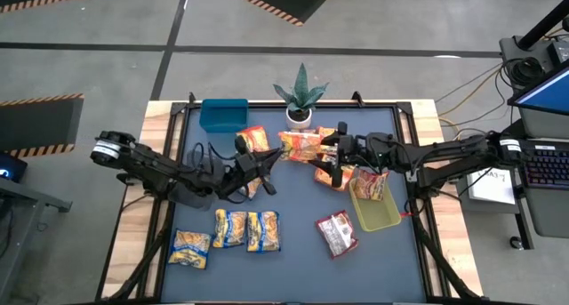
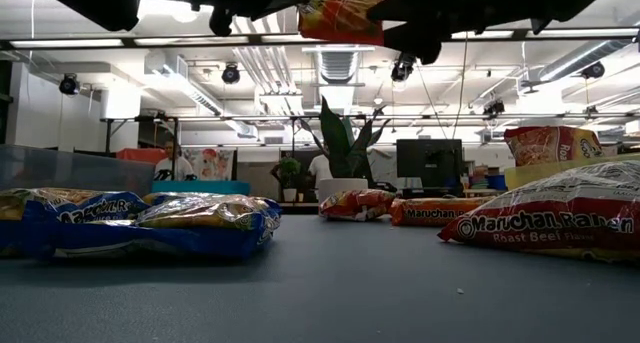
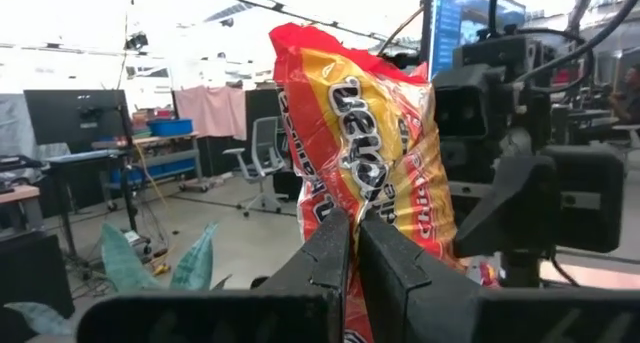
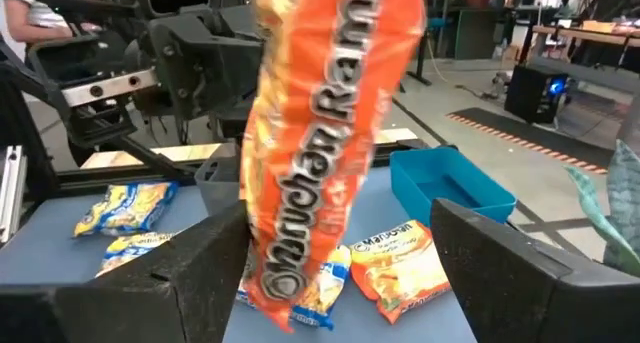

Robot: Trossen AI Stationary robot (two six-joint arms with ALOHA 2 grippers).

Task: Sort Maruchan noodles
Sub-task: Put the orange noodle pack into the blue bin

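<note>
Orange crinkly plastic Maruchan noodle packet (image 3: 365, 173) hangs mid-handover, pinched by the left tool (image 3: 352, 245); the right tool (image 4: 330, 273), spread, must next close on it.

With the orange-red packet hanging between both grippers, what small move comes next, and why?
Probably the right gripper closes on the packet. Its fingers stand wide on either side of the orange-red crinkly plastic ramen packet, while the left gripper is shut on that packet's edge, so the handover is still under way.
</note>
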